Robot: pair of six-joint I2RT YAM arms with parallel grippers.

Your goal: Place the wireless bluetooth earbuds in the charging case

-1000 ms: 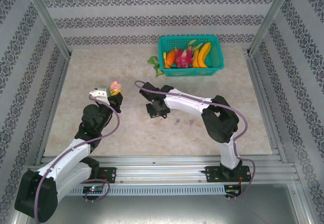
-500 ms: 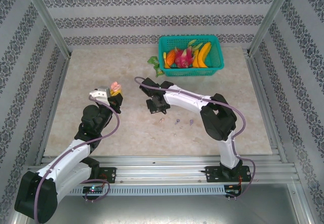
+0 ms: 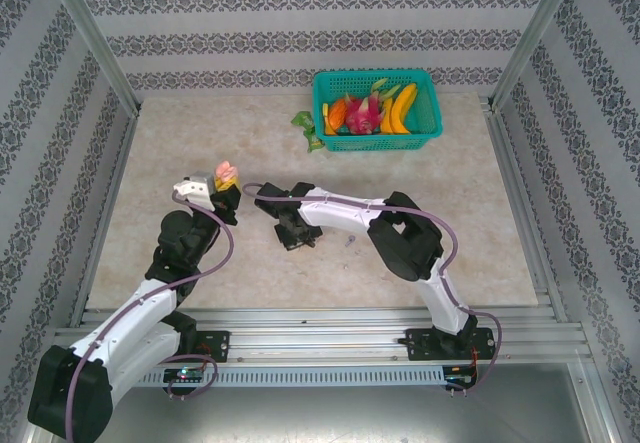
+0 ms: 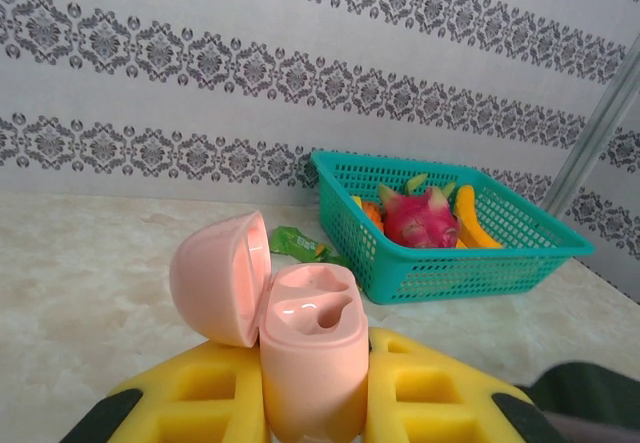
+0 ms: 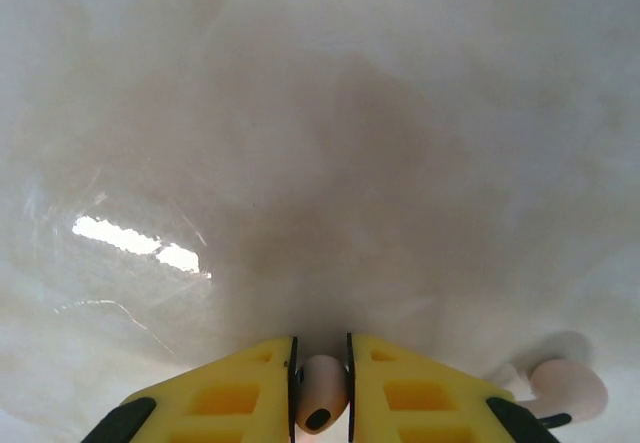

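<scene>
Left tool (image 4: pixel 315 358): mine, clamped by its yellow pads on the body of the pink charging case (image 4: pixel 305 313), raised off the counter (image 3: pixel 180 143).
Why held so: upright, with the mouth facing up and toward my other arm, so an earbud can, I judge, be dropped straight in.
Charging case contents: the lid (image 4: pixel 220 278) is hinged back to the left. Both moulded sockets look bare, so nothing is seated yet.
Right tool (image 5: pixel 321 348): nearly closed, pinching one pale pink earbud (image 5: pixel 322 393) between its fingertips, low over the counter. I cannot tell whether the earbud has left the surface.
Why gripped so: the narrow pinch suits so small a piece, and keeps it steady for the carry across.
Second pale pink earbud (image 5: pixel 565 388): lying loose on the counter just beside my right tool.
Purple earbud (image 3: pixel 347 242): a tiny speck on the counter near my right forearm. It is too small to read its pose.
Basket (image 3: pixel 432 128): teal mesh at the far edge, well apart from the work, holding toy fruit (image 3: pixel 375 108), with a banana and a dragon fruit among them. It plays no part in this job.
Progress: early, by my reckoning.
</scene>
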